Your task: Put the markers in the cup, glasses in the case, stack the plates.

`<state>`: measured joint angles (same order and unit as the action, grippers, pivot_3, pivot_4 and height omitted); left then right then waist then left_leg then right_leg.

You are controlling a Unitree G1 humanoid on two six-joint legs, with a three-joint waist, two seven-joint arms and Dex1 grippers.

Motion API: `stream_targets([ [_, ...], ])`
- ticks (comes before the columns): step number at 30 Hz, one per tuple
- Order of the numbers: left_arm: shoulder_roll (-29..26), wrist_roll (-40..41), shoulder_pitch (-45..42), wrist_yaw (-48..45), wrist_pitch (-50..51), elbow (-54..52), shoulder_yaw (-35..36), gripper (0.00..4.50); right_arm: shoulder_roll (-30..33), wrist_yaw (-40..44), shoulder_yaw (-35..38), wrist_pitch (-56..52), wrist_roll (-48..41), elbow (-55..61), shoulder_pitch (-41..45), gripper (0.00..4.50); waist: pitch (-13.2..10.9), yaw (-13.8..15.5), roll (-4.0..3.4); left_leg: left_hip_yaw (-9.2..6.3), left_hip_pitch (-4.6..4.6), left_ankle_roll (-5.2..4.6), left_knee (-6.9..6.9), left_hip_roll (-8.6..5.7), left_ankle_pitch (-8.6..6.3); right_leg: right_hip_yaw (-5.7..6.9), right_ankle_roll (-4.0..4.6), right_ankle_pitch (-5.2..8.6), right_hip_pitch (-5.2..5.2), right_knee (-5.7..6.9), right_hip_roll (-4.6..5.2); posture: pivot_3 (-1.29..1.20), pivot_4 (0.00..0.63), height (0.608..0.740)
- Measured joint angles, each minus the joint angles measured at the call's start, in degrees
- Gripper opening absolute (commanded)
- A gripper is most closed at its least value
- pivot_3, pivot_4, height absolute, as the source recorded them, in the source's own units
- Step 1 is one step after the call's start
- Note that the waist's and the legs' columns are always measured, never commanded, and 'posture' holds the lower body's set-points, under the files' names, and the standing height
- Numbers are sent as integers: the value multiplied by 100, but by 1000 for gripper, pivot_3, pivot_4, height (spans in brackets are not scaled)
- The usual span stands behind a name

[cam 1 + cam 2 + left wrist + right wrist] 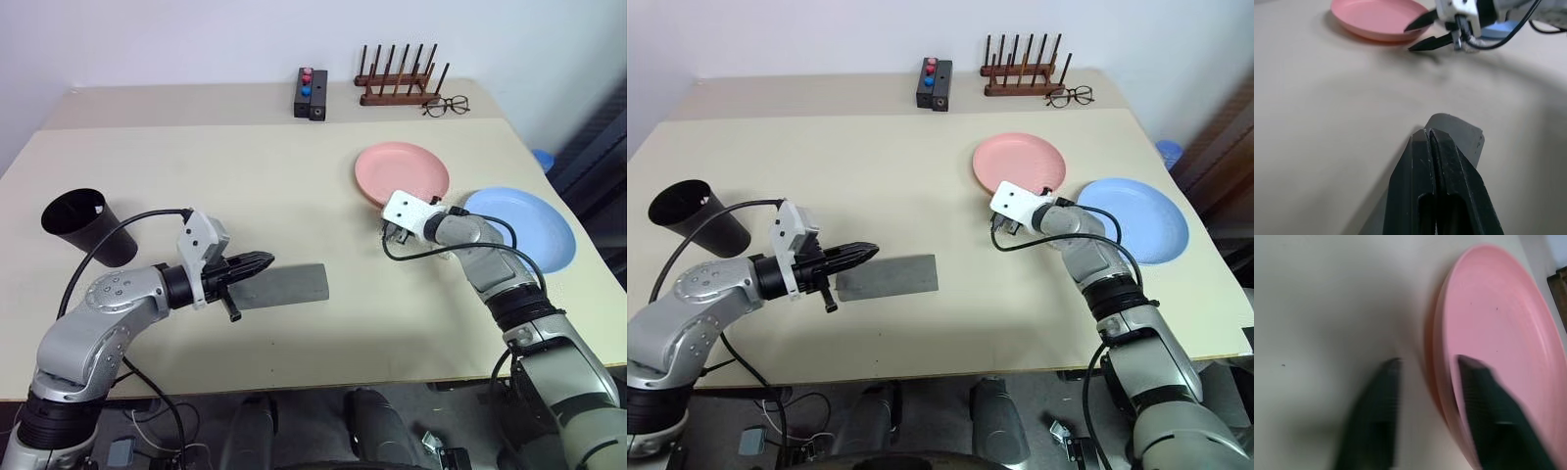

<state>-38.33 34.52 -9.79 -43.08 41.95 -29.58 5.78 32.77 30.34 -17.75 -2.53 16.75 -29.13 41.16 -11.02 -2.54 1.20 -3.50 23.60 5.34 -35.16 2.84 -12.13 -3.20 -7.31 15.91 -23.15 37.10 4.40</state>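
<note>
Left gripper [263, 262] clenched empty over the grey case [284, 286]. Right gripper [1427, 369] parted, straddling the pink plate [402, 173] rim (not clamped). Blue plate [524, 227] just beside. Cup [88, 226] far left.

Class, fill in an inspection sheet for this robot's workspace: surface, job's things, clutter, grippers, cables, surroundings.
Surface: beige table, no spills seen.
Job's things: black cup at the left; grey case near the front; pink plate and blue plate side by side at the right, not stacked; clear spectacles at the far edge.
Clutter: button box, wooden peg rack at the far edge.
Grippers: left gripper shut, over the case's end; right gripper open, fingers straddling the pink plate's rim.
Cables: left-wrist cable and right-wrist cable, both black loops.
Surroundings: white wall behind.
</note>
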Motion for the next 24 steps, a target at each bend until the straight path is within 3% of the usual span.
stream_targets([
  [10, 158, 231, -158, 57, -32, -22, -6, 0, 84, -460, 23, 199, 459, 78, -29, 54, -1, 1, -2, 0, 0, 0, 0, 0, 0, 0, 0, 0, 0, 0, 0, 0, 150, 740],
  [15, 396, 236, -458, 96, -202, -13, -136, 0, 546, -321, 299, -216, 564, 1175, -385, 54, -1, 46, -2, -1, 0, 0, 0, -1, 0, 0, -2, 0, 2, -1, 0, 0, 150, 740],
  [24, 904, -175, -1195, 213, -364, 691, -965, 0, 1667, 444, 1380, -1598, 474, 3200, -1893, 54, -2, 130, -5, 1, -2, 0, -10, -3, 0, -2, 5, 2, 5, -1, 0, 0, 150, 740],
])
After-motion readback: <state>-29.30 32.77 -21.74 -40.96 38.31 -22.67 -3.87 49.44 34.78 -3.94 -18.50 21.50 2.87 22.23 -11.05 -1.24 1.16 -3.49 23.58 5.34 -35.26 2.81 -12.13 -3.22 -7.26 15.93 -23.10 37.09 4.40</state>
